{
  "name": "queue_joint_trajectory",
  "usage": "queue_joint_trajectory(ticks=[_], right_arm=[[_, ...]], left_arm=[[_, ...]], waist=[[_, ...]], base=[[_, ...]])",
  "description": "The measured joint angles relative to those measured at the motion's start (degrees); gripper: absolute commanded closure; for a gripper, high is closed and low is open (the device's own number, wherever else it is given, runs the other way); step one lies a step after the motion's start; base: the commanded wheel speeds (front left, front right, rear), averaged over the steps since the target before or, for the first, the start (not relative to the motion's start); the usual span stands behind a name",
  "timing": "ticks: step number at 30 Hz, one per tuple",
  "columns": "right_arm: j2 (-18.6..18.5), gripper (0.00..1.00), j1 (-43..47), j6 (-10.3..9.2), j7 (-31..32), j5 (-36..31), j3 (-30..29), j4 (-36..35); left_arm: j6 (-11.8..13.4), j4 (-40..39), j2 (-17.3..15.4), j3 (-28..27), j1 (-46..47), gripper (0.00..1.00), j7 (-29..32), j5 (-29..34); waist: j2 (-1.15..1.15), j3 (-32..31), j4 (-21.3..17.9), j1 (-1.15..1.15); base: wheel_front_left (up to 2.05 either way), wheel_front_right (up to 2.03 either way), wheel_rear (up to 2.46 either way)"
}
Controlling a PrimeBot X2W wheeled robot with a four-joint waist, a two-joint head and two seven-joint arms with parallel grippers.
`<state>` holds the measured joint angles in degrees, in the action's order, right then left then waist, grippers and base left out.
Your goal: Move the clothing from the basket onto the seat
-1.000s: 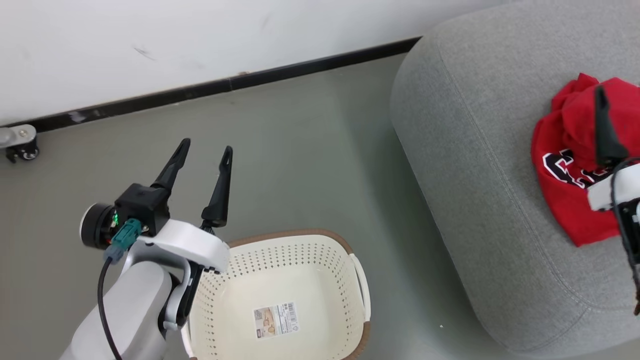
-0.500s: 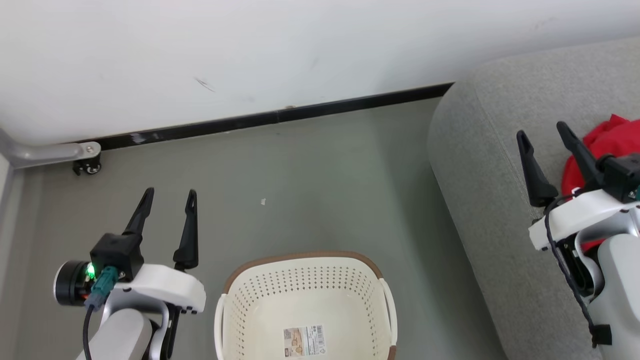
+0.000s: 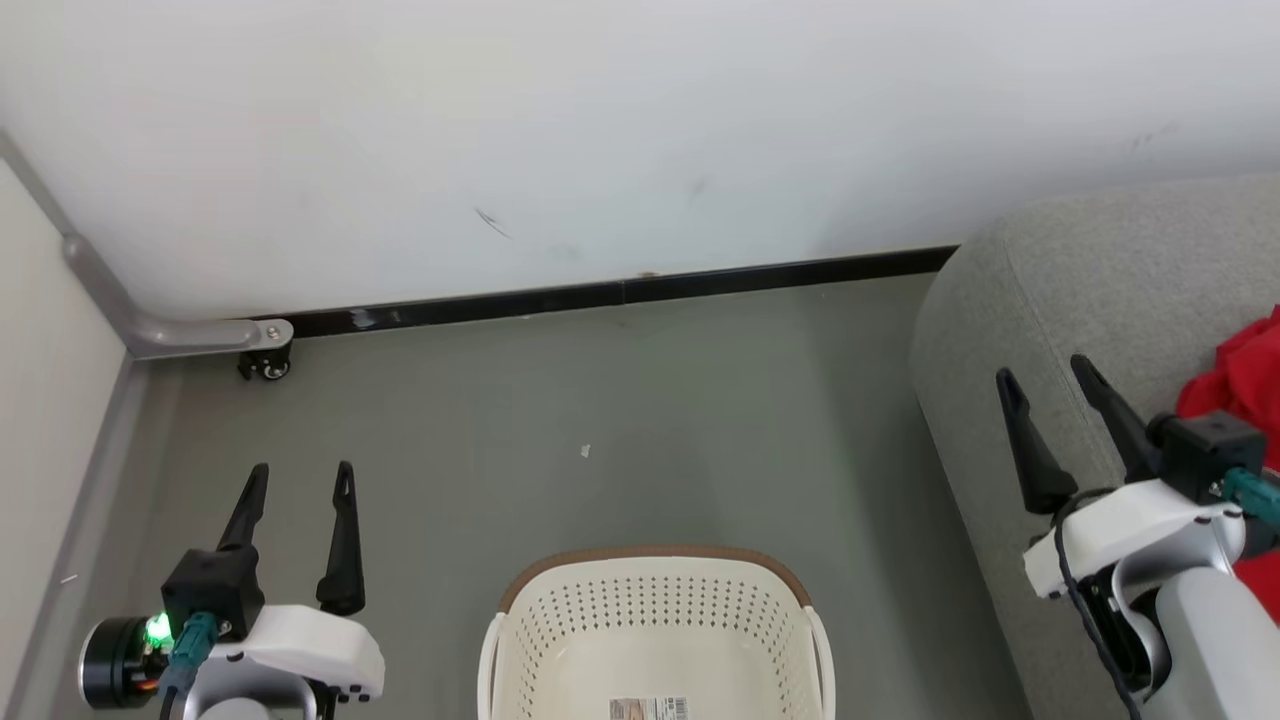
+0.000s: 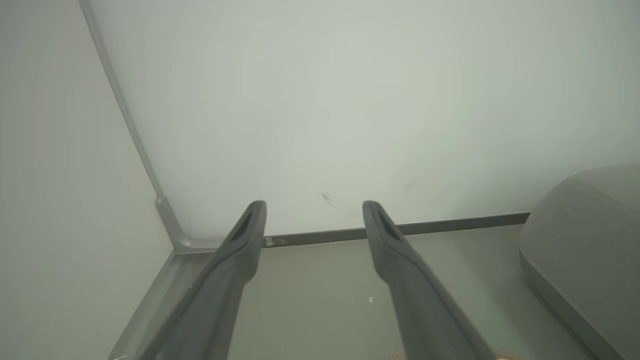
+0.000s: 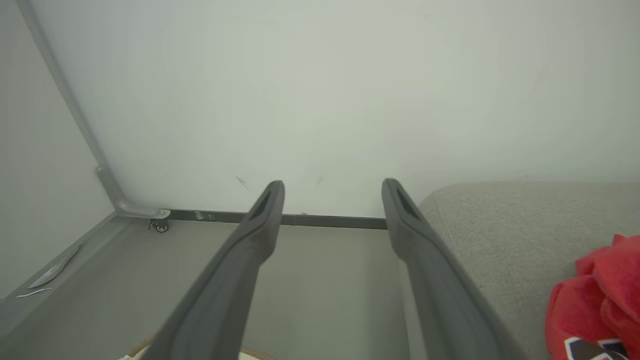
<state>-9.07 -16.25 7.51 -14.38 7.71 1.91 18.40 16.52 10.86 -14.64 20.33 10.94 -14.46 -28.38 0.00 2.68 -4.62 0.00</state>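
Both claws stand spread, holding nothing: nearest, the cream-white perforated plastic basket (image 3: 600,620) with brown rim sits between them, left gripper (image 3: 303,468) over grey floor (image 3: 620,400), right gripper (image 3: 1042,368) above the edge of the large light grey upholstered seat (image 3: 1060,280); bright red fabric clothing (image 3: 1245,375) lies on that seat just beyond it

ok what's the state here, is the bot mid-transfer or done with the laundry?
Nothing is being handled right now. The left tool and right tool are both open and empty, raised on either side of the basket. Red clothing lies on the grey seat. The visible part of the basket has a paper label and no clothing, so it doesn't look done, though its near end is cut off.
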Motion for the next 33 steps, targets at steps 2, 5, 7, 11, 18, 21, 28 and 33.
queue_joint_trajectory(ticks=[2, 5, 7, 11, 18, 21, 28, 33], right_arm=[[0.74, 0.0, 2.09, 0.0, 0.0, -0.11, -0.66, -1.13], [2.07, 0.0, 4.14, -0.01, 0.0, -0.12, -0.79, -2.07], [3.0, 0.0, 5.6, -0.01, 0.0, -0.12, -0.75, -2.76], [4.04, 0.0, 8.34, -0.01, 0.0, -0.29, -0.52, -3.58], [5.12, 0.0, 12.61, -0.01, 0.0, -0.7, -0.12, -5.44], [5.45, 0.0, 14.5, -0.01, 0.0, -0.73, 0.34, -5.64], [5.81, 0.0, 18.11, -0.01, 0.0, -1.77, 0.74, -6.79], [5.99, 0.0, 18.73, -0.01, 0.0, -1.83, 0.82, -7.47]], left_arm=[[0.51, -0.15, 0.25, -0.7, -1.51, 0.0, 0.0, 0.31], [0.56, -0.36, 0.62, -1.03, -3.05, 0.0, 0.0, 0.82], [0.56, -0.45, 0.97, -1.05, -3.99, 0.0, 0.0, 0.92], [0.99, -0.86, 1.86, -1.07, -5.28, 0.0, 0.0, 2.3], [0.99, -1.14, 2.04, -1.31, -6.06, 0.0, 0.0, 2.94], [0.99, -1.13, 2.2, -1.54, -7.16, 0.0, 0.0, 3.25], [0.99, -1.07, 2.52, -1.96, -8.14, 0.0, 0.0, 3.41], [0.91, -0.29, 2.16, -1.94, -8.21, 0.0, 0.0, 4.01]], waist=[[0.0, -1.0, 0.74, 0.0], [0.0, -1.95, 1.37, 0.0], [0.0, -2.55, 1.7, 0.0], [0.0, -3.64, 2.26, 0.0], [0.0, -5.15, 2.97, 0.0], [0.0, -5.66, 3.17, 0.0], [0.0, -6.58, 3.33, 0.0], [0.0, -6.96, 3.2, 0.0]], base=[[0.0, 0.0, 0.0], [0.0, 0.0, 0.0], [0.0, 0.0, 0.0], [0.0, 0.0, 0.0], [0.0, 0.0, 0.0], [0.0, 0.0, 0.0], [0.0, 0.0, 0.0], [0.0, 0.0, 0.0]])
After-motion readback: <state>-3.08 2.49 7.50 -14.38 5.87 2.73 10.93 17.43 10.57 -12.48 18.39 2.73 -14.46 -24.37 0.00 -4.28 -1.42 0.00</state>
